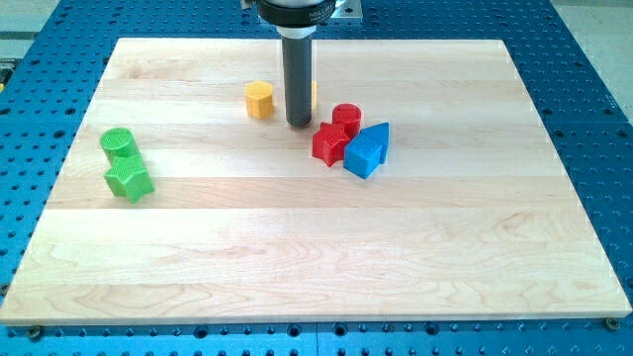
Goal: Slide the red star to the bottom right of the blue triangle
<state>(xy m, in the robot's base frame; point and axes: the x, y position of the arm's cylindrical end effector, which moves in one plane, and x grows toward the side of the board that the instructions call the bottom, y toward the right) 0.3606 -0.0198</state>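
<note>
My tip [299,124] rests on the wooden surface [297,257]; the rod serves as the hand, and having no jaws it neither opens nor holds anything, and it touches no block. The red star [328,144] lies just to the tip's right and a little toward the view's bottom, near but apart from it. The star touches a blue cube, which lies between it and the blue triangle [367,150] further right of the tip, and a red cylinder [346,118] stands level with the tip on its right, against the star's upper edge. I judge this to be the approach step: the star is on the triangle's left, not at its bottom right. The next move calls for carrying the star round beneath the triangle, so the tip probably has to reach the star's upper-left side and push down first, without dragging the triangle or cylinder along. To the tip's left is a yellow block [259,100]; another yellowish block is almost wholly hidden behind the rod, its shape unreadable. Far to the left sit a green cylinder [118,143] and green star [129,181]. The arm above the rod is cut off at the view's top.
</note>
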